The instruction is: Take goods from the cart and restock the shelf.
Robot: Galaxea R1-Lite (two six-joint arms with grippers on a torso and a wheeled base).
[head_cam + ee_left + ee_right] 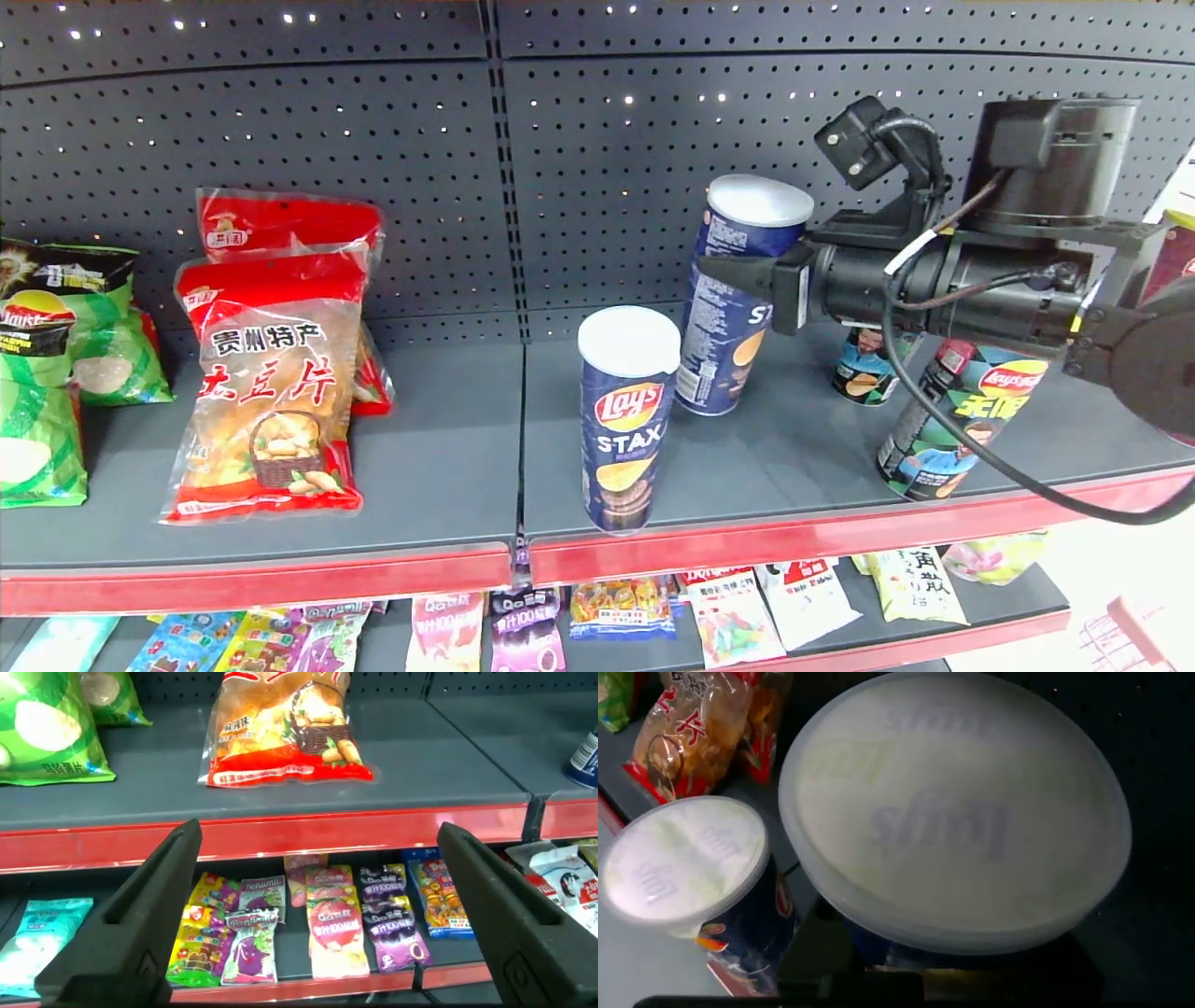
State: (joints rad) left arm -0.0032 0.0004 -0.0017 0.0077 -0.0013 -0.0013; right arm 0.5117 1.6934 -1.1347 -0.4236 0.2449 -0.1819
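- Tilted blue chip can (957, 821) sits mid-shelf (448, 467) toward the back, right gripper (739, 276) clamped on it.
- I'd get it fully upright before letting go, clear of the second can (627, 420) by the front edge.
- Left gripper (318, 840) is spread apart, holding nothing.

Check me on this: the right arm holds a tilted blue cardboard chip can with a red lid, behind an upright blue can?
Not quite. The tilted blue chip can in the right gripper has a white plastic lid, not red, as the head view shows; the rest is right.
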